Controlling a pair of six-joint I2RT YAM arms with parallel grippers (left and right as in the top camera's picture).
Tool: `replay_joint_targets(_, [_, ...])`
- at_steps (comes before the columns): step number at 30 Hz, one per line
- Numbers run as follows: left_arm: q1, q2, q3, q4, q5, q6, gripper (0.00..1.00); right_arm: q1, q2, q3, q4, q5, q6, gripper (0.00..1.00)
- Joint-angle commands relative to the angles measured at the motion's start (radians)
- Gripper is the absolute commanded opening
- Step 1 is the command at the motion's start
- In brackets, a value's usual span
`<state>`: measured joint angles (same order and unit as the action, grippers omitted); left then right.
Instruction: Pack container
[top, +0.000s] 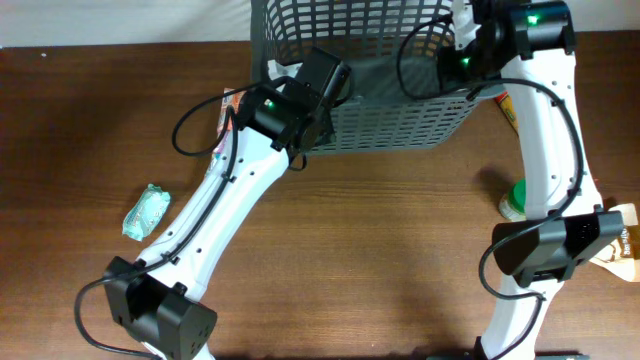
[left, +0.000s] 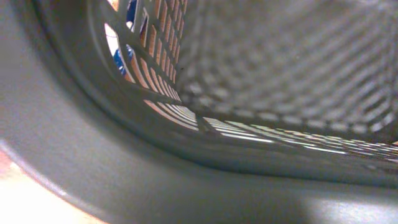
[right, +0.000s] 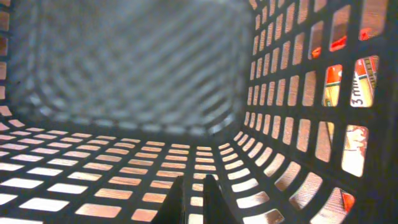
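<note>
The large dark grey plastic basket (top: 390, 125), lattice-slotted along its sides, stands at the middle of the far edge of the brown wooden counter (top: 380, 260), where both arms can reach over its rim. The left pincer (top: 322, 78) sits at the basket's near left corner, right at the rim. Its wrist view shows only blurred rim and inner wall and no fingers, so I cannot tell whether it is wide, narrow or clamped on the rim, though the posture would suit steadying the basket. The right pincer (right: 201, 190) is up at the basket's far right rim, its jaws drawn almost together with nothing between them. Neither wrist view shows any grocery inside, so the packing looks barely begun. The goods lie outside: a crumpled green-and-white packet (top: 148, 212) towards the left edge, a green-and-white round item (top: 518, 198) and a tan paper bag (top: 620, 245) by the right edge. An orange-and-red printed carton (right: 339, 84) lies just beside the basket's right wall, seen through the slots. With goods on both sides, each arm can probably fetch from its own. The empty right pincer would need to move away and widen before any pick.
</note>
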<state>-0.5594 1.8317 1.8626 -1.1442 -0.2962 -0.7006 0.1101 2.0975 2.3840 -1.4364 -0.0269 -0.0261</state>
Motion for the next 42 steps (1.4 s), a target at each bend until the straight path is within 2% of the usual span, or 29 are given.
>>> replay_joint_targets(1, [0.011,0.005,-0.003,-0.002,-0.026,-0.002,0.09,0.015,0.003,-0.005,-0.001,-0.006,0.008,0.04])
replay_joint_targets(3, [0.011,0.005,-0.003,-0.004,-0.026,-0.002,0.12,0.014,0.003,-0.005,0.014,-0.006,0.005,0.11])
replay_joint_targets(6, [0.010,0.005,-0.003,-0.008,-0.026,0.024,0.22,0.014,0.002,0.000,0.041,-0.006,0.005,0.18])
replay_joint_targets(8, [0.010,0.005,-0.003,-0.015,-0.026,0.050,0.28,0.014,0.002,0.010,0.049,-0.006,0.005,0.31])
replay_joint_targets(14, [0.005,0.003,0.002,-0.019,-0.026,0.094,0.33,0.014,0.002,0.051,0.056,-0.021,0.005,0.54])
replay_joint_targets(16, [-0.002,-0.004,0.016,-0.020,-0.026,0.129,0.38,0.014,0.002,0.087,0.053,-0.053,0.005,0.67])
replay_joint_targets(19, [-0.003,-0.015,0.051,-0.037,-0.027,0.156,0.58,0.014,0.002,0.137,0.043,-0.100,0.005,0.80])
replay_joint_targets(21, [-0.003,-0.023,0.076,-0.055,-0.027,0.157,0.70,0.014,0.002,0.172,0.027,-0.116,0.005,0.83])
replay_joint_targets(28, [-0.003,-0.087,0.131,-0.137,-0.077,0.157,0.87,0.014,-0.024,0.314,-0.048,-0.157,0.004,0.94])
replay_joint_targets(29, [-0.003,-0.103,0.135,-0.151,-0.098,0.156,0.95,0.014,-0.031,0.339,-0.061,-0.156,0.004,0.97])
replay_joint_targets(30, [-0.003,-0.120,0.138,-0.163,-0.116,0.156,0.98,0.013,-0.040,0.369,-0.077,-0.152,0.005,0.99])
replay_joint_targets(38, [-0.002,-0.295,0.142,-0.224,-0.262,0.156,0.99,-0.014,-0.128,0.494,-0.172,0.026,0.021,0.99])
replay_joint_targets(42, [0.004,-0.378,0.142,-0.243,-0.353,0.144,0.99,-0.071,-0.171,0.494,-0.240,0.216,0.163,0.99])
